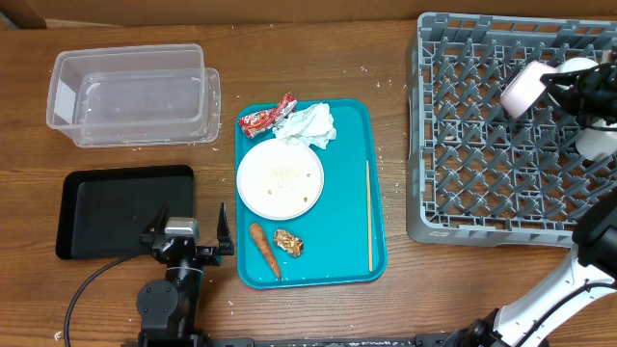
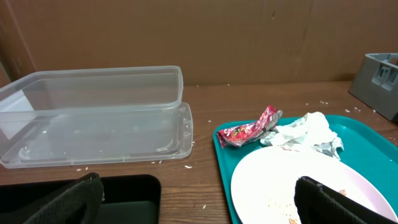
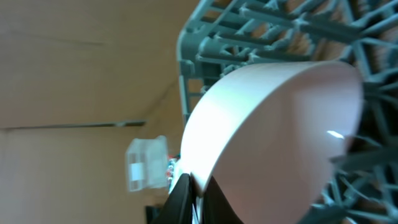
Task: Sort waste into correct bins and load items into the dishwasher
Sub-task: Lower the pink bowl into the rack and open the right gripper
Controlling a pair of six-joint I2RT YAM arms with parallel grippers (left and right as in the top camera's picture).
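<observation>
Right gripper is closed tight, pinching the rim of a small pale pink bowl. The bowl is tilted on its side above the upper right part of the grey dish rack; whether it touches the pegs cannot be told. A white dish is at the rack's right edge, partly hidden by the arm, bowl or cup unclear.

Left gripper is wide open and holds nothing, near the desk's front edge, between the black tray and the teal tray.

The clear tub sits at the desk's back left, behind the black tray. On the teal tray, mid desk:
- plate left of centre, with crumbs on it
- red wrapper at the back left corner
- crumpled tissue just right of the wrapper, touching the plate's back rim
- carrot near the front left corner
- brown lump just beside the carrot
- wooden stick along the right edge

A few rice grains lie on the desk by the tub's front.
</observation>
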